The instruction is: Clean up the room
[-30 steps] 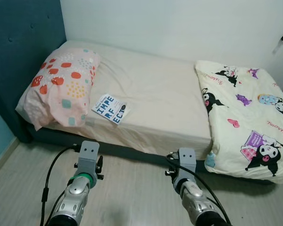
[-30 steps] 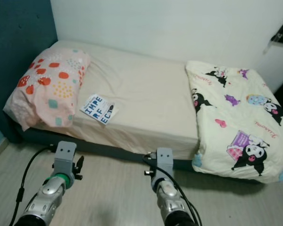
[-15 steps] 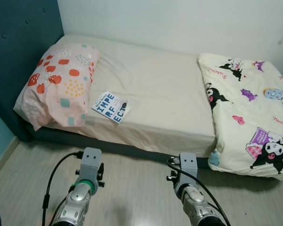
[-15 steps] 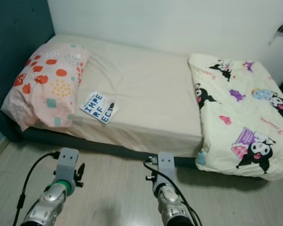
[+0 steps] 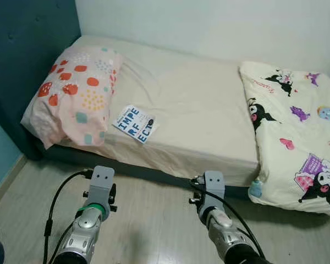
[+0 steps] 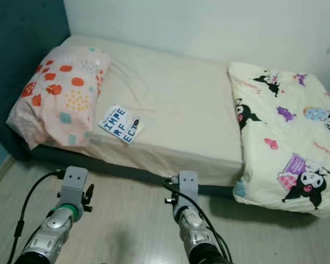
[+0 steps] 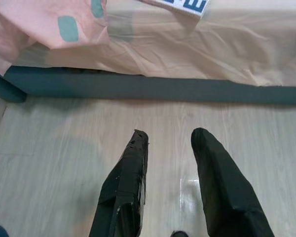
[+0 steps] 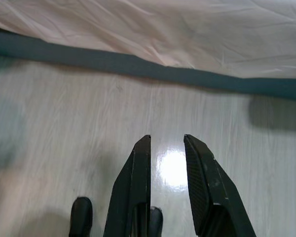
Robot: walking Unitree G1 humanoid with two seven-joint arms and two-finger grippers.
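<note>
While I am looking down from the head camera, the bed (image 5: 198, 110) is taking up most of what I see, its cream sheet rumpled and hanging over a dark teal base beside a teal headboard (image 5: 27, 49). A cream blanket (image 5: 297, 137) printed with black-and-white cartoon characters is lying bunched at the foot end on my right and drooping over the edge. A pink pillow (image 5: 77, 96) with red, yellow and teal spots is sitting at the head end. Just beside it, near the front edge of the bed, a white book (image 5: 134, 124) with big blue letters is lying flat and askew. Both arms are hanging over the pale wood floor (image 5: 148, 220): the left pincer (image 7: 170, 140) is showing a moderate empty gap, the right pincer (image 8: 166, 140) a narrower one.
</note>
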